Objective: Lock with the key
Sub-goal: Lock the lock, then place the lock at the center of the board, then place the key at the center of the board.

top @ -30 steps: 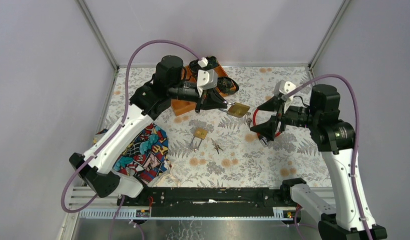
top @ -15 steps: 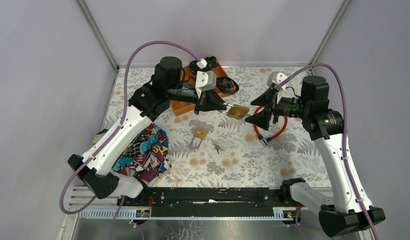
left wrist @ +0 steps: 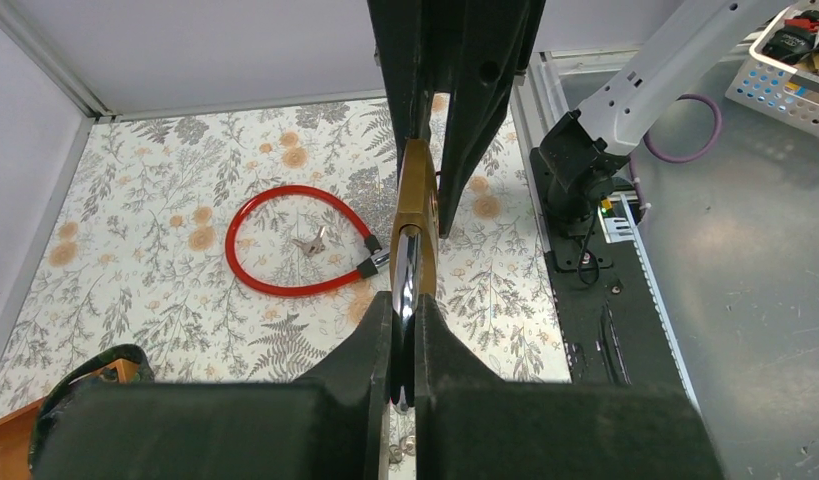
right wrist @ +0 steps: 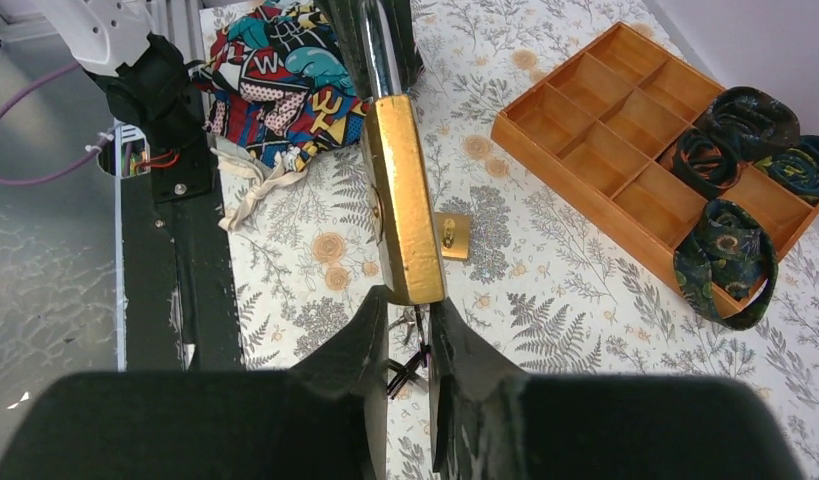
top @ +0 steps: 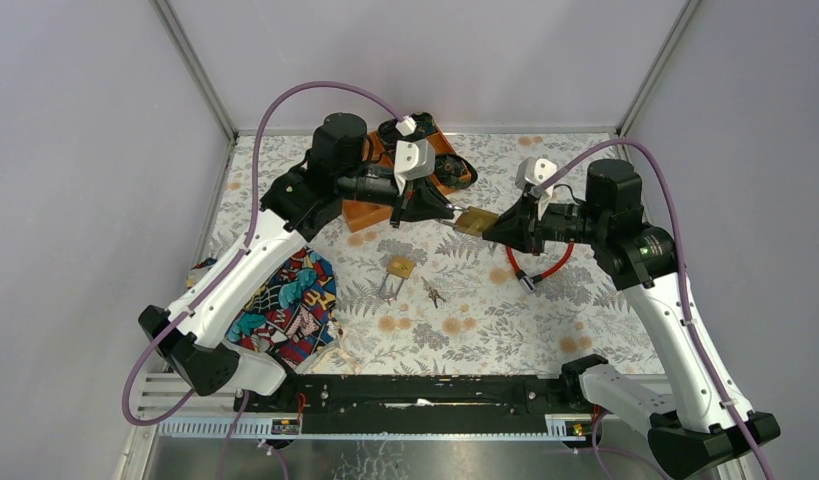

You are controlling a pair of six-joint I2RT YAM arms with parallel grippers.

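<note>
Above the middle of the patterned table (top: 585, 310), the brass padlock (top: 475, 221) is held clear of the surface, its steel shackle (left wrist: 406, 270) clamped between the tightly closed fingers of the left gripper (left wrist: 403, 318). The right gripper (right wrist: 407, 312) is set at the lower end of the body, touching it or just short of it, with its fingers nearly together; whether a key is pinched between them cannot be told. The lock is judged dense, rigid and smooth-faced, so twisting about the round shackle is to be expected under a push. The flat brass sides would give a steadier hold, and a key is best pinched by its bow.
</note>
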